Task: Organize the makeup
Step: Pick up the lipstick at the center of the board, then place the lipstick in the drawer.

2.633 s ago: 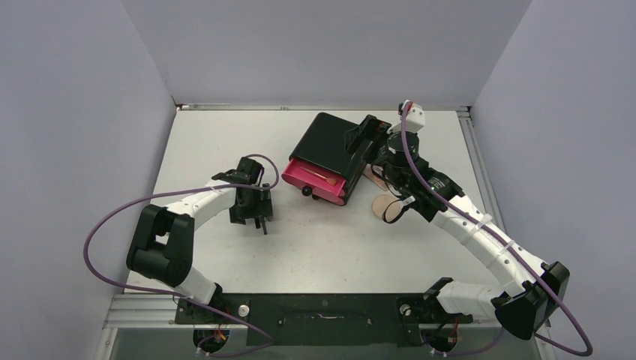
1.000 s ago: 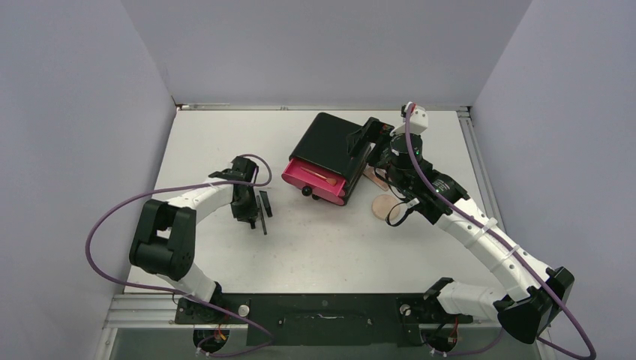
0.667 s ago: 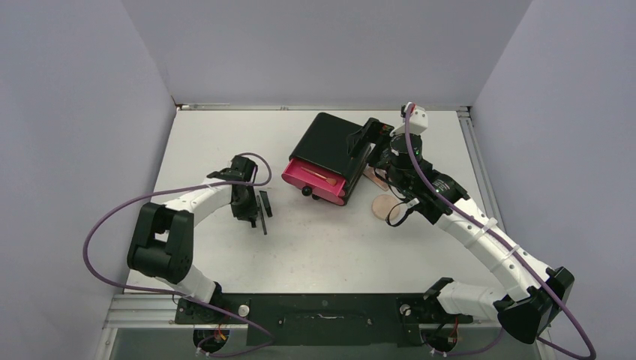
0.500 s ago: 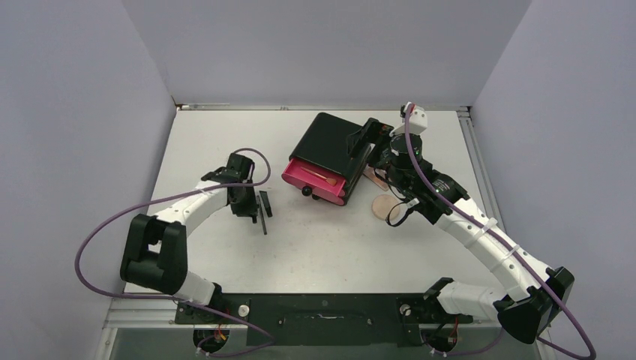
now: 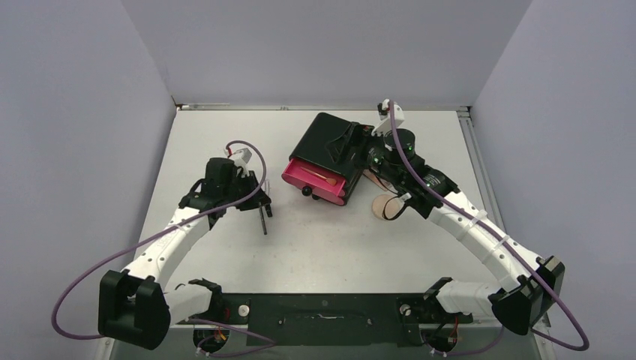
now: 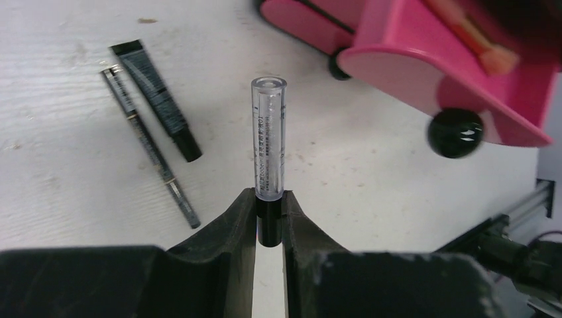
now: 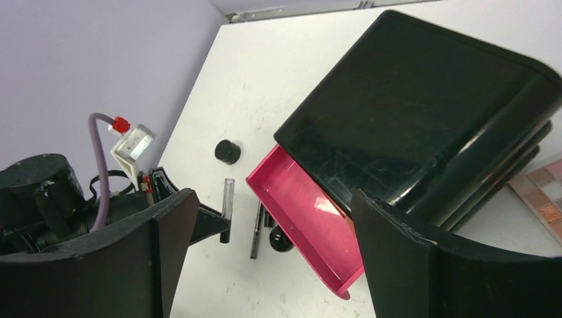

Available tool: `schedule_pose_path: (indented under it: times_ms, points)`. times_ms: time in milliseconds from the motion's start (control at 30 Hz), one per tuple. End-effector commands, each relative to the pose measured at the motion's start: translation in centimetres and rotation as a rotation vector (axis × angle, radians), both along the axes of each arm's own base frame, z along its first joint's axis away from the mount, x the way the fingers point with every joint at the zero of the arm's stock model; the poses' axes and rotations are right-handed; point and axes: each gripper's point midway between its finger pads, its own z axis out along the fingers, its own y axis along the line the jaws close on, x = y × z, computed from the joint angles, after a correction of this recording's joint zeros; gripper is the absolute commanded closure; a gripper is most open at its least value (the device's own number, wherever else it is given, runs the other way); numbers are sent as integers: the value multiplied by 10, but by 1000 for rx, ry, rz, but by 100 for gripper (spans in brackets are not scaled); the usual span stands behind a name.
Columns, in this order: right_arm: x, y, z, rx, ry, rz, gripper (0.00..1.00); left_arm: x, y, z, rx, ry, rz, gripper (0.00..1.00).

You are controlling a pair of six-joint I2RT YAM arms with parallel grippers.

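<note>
**Views.** The top view is giving the layout. The cabinet (image 5: 328,142) is sitting right of centre toward the far edge of the desk (image 5: 322,247). A pink drawer (image 5: 313,181) is standing open toward the left arm, with the brush (image 5: 321,177) lying in it. The disc (image 5: 383,204) is lying flat just right of the cabinet, beside the right arm.

Only the right wrist view is showing the jar (image 7: 226,152), standing on the desk beyond the left arm. It is also showing a corner of the palette (image 7: 540,195) right of the cabinet.

Only the left wrist view is separating a black squeeze tube from a thin pencil (image 6: 149,149). They are lying side by side on the desk, apart from the fingers.

**Hands.** The left hand (image 6: 270,202) is clamping the black end of the capped pencil (image 6: 268,146), fingers nearly together and the clear cap pointing straight away. I cannot tell whether its tip is touching the desk.

The right hand (image 7: 273,199) is hanging over the cabinet with fingers wide apart, gripping nothing. The cabinet and drawer are showing in the gap between them.

**Room.** The drawer knob (image 6: 454,132) is jutting toward the loose tube and pencil, with a strip of bare desk between. A broad band of bare desk is running from the tube and pencil to the near edge.
</note>
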Motion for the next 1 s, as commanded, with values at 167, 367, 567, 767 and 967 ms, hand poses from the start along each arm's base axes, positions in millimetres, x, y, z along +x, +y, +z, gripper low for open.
schedule_pose_path:
  times_ms: [167,367,567,767,967]
  points:
    - [-2,34,11,47,-11,170,23,-7,-51,77,-332,-301,-251,100]
    - [-6,45,7,54,7,239,30,-23,-65,98,-444,-357,-366,100]
    - [-8,57,-2,59,47,291,36,-27,-71,102,-483,-356,-397,100]
    - [-12,70,-7,64,74,345,38,-30,-74,105,-521,-358,-421,100]
    - [-17,79,-9,51,72,382,39,-33,-76,107,-540,-353,-438,100]
